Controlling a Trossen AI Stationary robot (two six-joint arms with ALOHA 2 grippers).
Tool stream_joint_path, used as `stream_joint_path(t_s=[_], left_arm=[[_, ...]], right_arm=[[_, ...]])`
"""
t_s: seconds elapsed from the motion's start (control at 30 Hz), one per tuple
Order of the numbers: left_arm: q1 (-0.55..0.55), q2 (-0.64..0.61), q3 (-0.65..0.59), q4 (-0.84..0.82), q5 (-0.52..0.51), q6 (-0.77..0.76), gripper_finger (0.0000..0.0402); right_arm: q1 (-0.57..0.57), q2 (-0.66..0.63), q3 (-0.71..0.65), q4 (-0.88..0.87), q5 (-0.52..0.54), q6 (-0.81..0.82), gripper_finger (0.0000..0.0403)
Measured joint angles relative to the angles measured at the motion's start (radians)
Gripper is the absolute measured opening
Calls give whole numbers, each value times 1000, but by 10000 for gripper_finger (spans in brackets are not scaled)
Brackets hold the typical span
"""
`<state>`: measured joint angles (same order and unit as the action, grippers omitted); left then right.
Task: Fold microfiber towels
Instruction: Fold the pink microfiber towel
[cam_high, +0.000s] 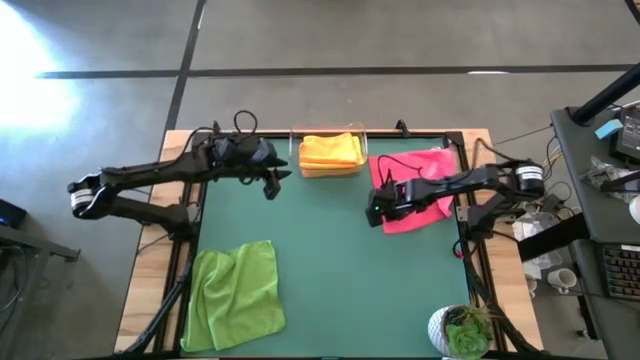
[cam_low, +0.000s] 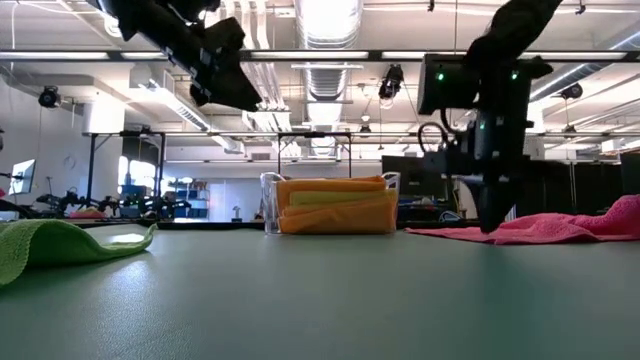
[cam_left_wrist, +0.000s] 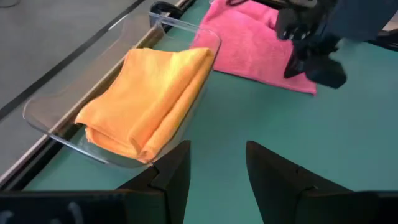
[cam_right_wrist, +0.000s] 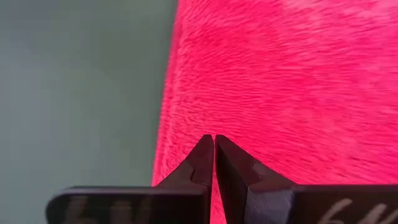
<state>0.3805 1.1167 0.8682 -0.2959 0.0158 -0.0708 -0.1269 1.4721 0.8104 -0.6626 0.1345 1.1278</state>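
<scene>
Your right gripper (cam_high: 376, 212) sits at the near left corner of the hot pink towel (cam_high: 428, 172), which lies flat on the right side of the green mat (cam_high: 350, 280), its far edge toward the back rail and its near edge running out rightward from under the gripper; in the right wrist view the two dark fingers (cam_right_wrist: 200, 163) meet tip to tip right at the towel's left edge, so the jaws are closed, and whether a pinch of pink pile is caught between them you cannot tell from these pictures; in the low view the tips come down to the cloth at mat level. That is the relation to watch: the bulk of the pink towel lies to the right and back of this gripper, so a fold would likely carry the corner across toward the opposite side; the right arm is plainly the nearer one for it. Your left gripper (cam_high: 272, 180) hangs above the mat just left of the clear plastic bin (cam_high: 364, 133), its jaws partly spread and holding nothing, as the left wrist view shows bare mat between the fingers (cam_left_wrist: 174, 174); the bin at the back edge already holds the folded orange towels (cam_high: 331, 152) with a yellow one (cam_low: 325, 198) showing between them in the low view; the lime green towel (cam_high: 235, 295) lies spread out, a little wrinkled, at the near left, well apart from both arms, and looks to be still awaiting its turn.
</scene>
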Motion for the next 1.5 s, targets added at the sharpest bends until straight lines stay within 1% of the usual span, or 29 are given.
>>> stream_joint_path(t_s=[0.1, 0.3, 0.43, 0.6, 0.73, 0.8, 0.93, 1.03, 1.13, 1.3, 1.4, 1.5], left_arm=[[-4, -22, -36, -4, -1, -1, 138], [-4, -70, -90, -2, -2, -1, 138], [-4, -71, -97, -3, -2, -1, 138], [-4, -49, -110, 3, 0, 6, 138], [-4, -25, -131, 19, 5, 30, 138], [-4, -13, -143, 41, 25, 30, 138], [-10, 21, -155, 89, 119, 30, 138], [-27, 58, -156, 141, 163, 30, 138], [-56, 104, -156, 208, 167, 31, 138], [-112, 193, -156, 344, 168, 34, 138], [-141, 262, -150, 432, 168, 34, 138], [-161, 342, -131, 475, 168, 33, 138]], right_arm=[[25, 56, 6, 40, 8, 5, 8], [102, 133, 56, 22, 39, 64, 8], [174, 180, 121, 65, -44, 74, 8], [264, 253, 230, 59, -104, 63, 8], [324, 320, 329, 54, -163, 15, 8], [352, 354, 380, 57, -195, -16, 8], [401, 409, 478, 58, -242, -78, 8], [428, 429, 542, 55, -236, -119, 8], [435, 424, 587, 55, -227, -129, 8], [442, 413, 643, -39, -159, -134, 8], [448, 389, 658, -88, -138, -136, 8], [450, 360, 654, -119, -127, -145, 8]])
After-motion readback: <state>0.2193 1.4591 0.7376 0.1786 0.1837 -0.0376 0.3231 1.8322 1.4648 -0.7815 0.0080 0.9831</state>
